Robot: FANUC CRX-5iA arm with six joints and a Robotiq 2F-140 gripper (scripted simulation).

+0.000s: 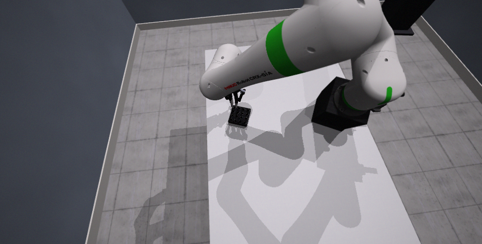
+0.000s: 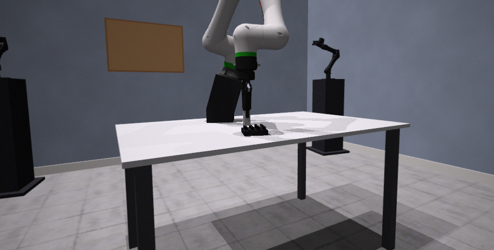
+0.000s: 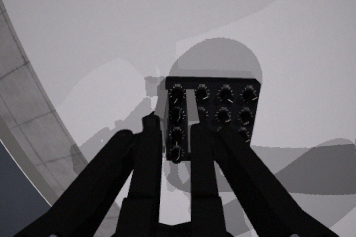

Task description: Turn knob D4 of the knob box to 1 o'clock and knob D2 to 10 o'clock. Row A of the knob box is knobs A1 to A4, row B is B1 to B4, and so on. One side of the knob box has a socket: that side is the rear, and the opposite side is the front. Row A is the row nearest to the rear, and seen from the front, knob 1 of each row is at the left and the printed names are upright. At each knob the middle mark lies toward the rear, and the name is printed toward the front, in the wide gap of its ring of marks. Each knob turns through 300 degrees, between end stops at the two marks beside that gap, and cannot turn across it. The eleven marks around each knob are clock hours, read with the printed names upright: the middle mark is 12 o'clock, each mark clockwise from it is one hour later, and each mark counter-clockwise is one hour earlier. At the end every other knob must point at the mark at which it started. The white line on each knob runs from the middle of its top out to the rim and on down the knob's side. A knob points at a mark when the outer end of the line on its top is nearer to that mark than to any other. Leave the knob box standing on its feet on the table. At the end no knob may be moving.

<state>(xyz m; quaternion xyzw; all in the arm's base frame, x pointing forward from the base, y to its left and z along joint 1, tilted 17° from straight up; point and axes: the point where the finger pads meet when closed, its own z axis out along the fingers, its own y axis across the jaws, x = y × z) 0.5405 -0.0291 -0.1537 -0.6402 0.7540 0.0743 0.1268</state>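
Note:
The black knob box [image 1: 239, 116] [image 2: 255, 130] [image 3: 222, 106] stands on its feet on the white table [image 1: 303, 191] [image 2: 172, 141]. My gripper [image 1: 235, 105] [image 2: 246, 122] [image 3: 177, 102] points straight down over the box's edge column of knobs, the left one in the wrist view. Its fingers stand a little apart with a narrow gap. Knobs of that column [image 3: 177, 114] show in the gap, and the fingers grip none of them. The fingertips are just above the knob tops. Knob names are too small to read.
The arm's black base [image 1: 337, 111] [image 2: 222, 99] stands on the table behind the box. The arm's forearm [image 1: 256, 70] hangs over the box but leaves it in plain sight in the top view. Black pedestals [image 2: 328, 110] stand on the floor beyond the table.

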